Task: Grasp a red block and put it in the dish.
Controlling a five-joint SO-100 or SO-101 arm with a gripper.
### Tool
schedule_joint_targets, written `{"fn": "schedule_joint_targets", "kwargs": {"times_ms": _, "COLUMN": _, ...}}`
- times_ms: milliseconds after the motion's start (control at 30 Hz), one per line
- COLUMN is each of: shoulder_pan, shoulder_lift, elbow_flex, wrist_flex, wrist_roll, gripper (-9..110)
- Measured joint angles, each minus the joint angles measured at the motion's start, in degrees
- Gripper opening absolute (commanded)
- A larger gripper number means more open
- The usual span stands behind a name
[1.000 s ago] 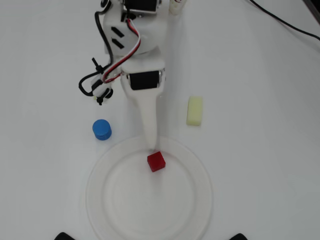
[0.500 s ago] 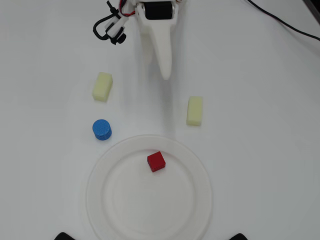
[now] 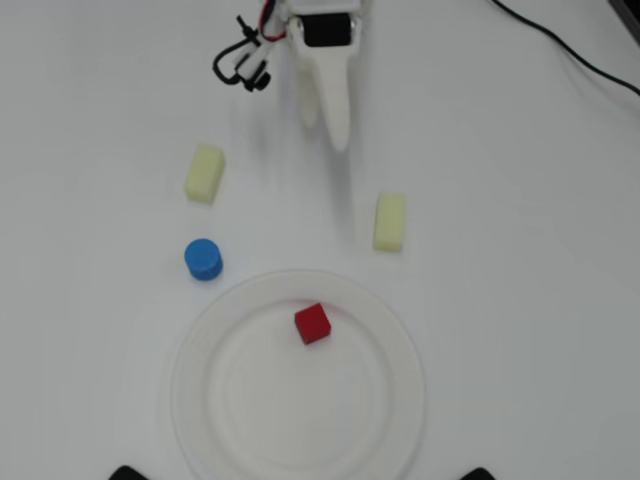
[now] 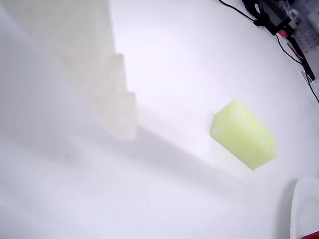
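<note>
In the overhead view the dish sits at the bottom middle of the table, and the block lies inside it, a bit above the middle. Just outside the dish's upper left edge stands the cylinder, with one long block above it, and another long block lies near the dish's upper right edge. The gripper is at the top middle, pointing down toward the dish, well apart from it and between the two long blocks but higher up, and a cable crosses the top right corner.
</note>
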Motion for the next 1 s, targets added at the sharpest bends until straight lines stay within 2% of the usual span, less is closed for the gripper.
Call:
{"fn": "schedule_joint_targets", "kwargs": {"times_ms": 267, "shoulder_pan": -1.23, "shoulder_lift": 17.58, "elbow_flex": 10.63, "wrist_flex": 3.6, "wrist_roll": 0.88, "gripper": 46}}
{"fn": "schedule_joint_targets", "kwargs": {"times_ms": 500, "shoulder_pan": -1.93, "shoulder_lift": 18.46, "elbow_flex": 14.85, "wrist_flex": 10.63, "wrist_roll": 2.9, "gripper": 43}}
{"fn": "schedule_joint_targets", "kwargs": {"times_ms": 567, "shoulder_pan": -1.93, "shoulder_lift": 18.46, "elbow_flex": 15.29, "wrist_flex": 11.51, "wrist_roll": 3.69, "gripper": 36}}
{"fn": "schedule_joint_targets", "kwargs": {"times_ms": 667, "shoulder_pan": -2.2, "shoulder_lift": 18.46, "elbow_flex": 15.91, "wrist_flex": 12.57, "wrist_roll": 4.75, "gripper": 18}}
{"fn": "schedule_joint_targets", "kwargs": {"times_ms": 767, "shoulder_pan": -2.2, "shoulder_lift": 18.46, "elbow_flex": 16.7, "wrist_flex": 12.66, "wrist_roll": 4.83, "gripper": 13}}
{"fn": "schedule_joint_targets", "kwargs": {"times_ms": 900, "shoulder_pan": -2.2, "shoulder_lift": 18.46, "elbow_flex": 17.49, "wrist_flex": 12.66, "wrist_roll": 4.83, "gripper": 1}}
{"fn": "schedule_joint_targets", "kwargs": {"times_ms": 1000, "shoulder_pan": -2.55, "shoulder_lift": 18.46, "elbow_flex": 17.84, "wrist_flex": 12.66, "wrist_roll": 4.22, "gripper": 0}}
